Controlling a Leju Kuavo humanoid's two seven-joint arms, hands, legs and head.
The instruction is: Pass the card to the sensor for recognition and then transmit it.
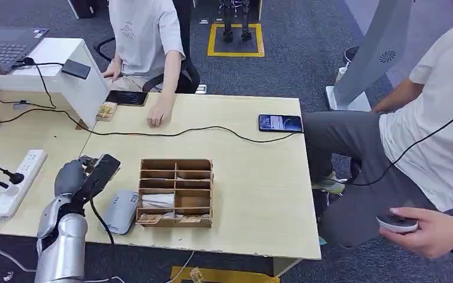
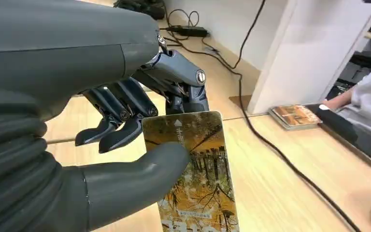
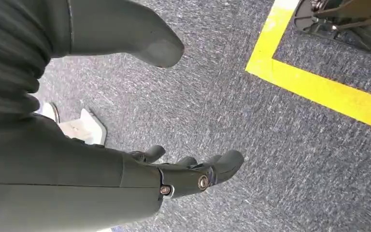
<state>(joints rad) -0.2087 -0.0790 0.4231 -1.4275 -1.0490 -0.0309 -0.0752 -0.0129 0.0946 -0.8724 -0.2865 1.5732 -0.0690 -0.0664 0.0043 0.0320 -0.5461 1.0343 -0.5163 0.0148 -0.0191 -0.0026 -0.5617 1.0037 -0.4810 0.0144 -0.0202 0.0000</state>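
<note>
Even bright indoor light, soft faint shadows, no strong glare, wrist views slightly blurred up close

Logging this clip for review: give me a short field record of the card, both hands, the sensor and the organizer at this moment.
card: pinched between the left hand's thumb and fingers, held above the table
left hand: raised over the table, near the grey sensor
right hand: hanging over the carpet, holding nothing
sensor: lying on the table beside the wooden organizer
wooden organizer: cards lie in its near compartments
</note>
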